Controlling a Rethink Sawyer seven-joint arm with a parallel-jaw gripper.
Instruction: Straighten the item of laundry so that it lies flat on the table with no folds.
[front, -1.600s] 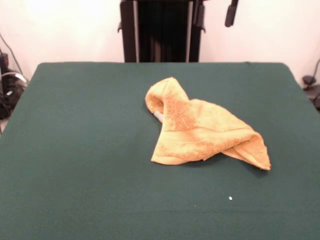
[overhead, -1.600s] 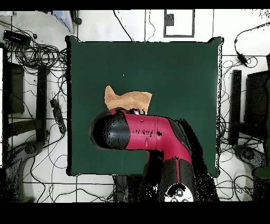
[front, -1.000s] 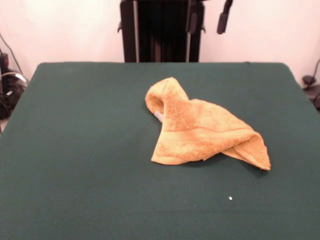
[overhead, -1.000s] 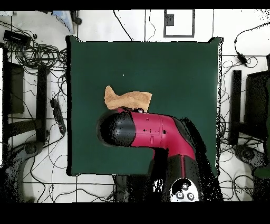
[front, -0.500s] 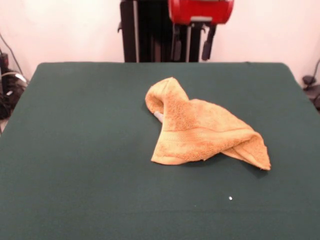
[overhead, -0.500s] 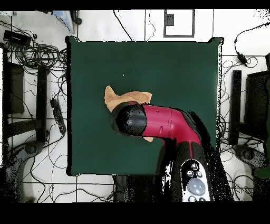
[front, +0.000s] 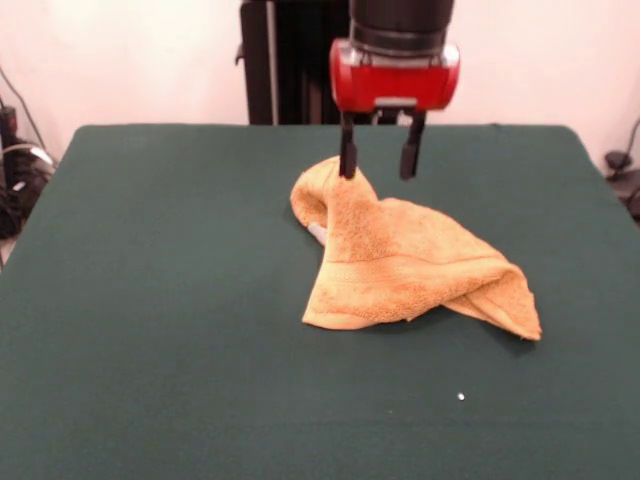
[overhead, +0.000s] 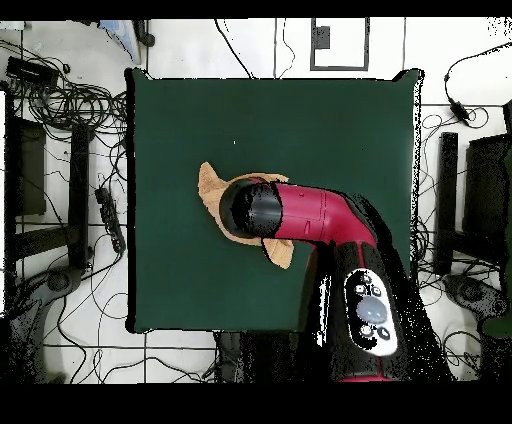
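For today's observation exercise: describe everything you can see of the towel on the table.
The towel is orange-yellow terry, crumpled and folded over itself near the middle of the green table. A raised peak stands at its far end, a woven band crosses its front flap, and a bit of white peeks out at one side. The open gripper is coming down above the towel's middle, still well clear of it.

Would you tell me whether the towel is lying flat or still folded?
Folded: the towel is bunched, with a raised peak and overlapping layers on the table.

Legible text, labels, brands, numbers, signs — none. The arm (overhead: 330, 225), the towel (front: 400, 260) and the table (front: 150, 300) carry no readable marking in either view.
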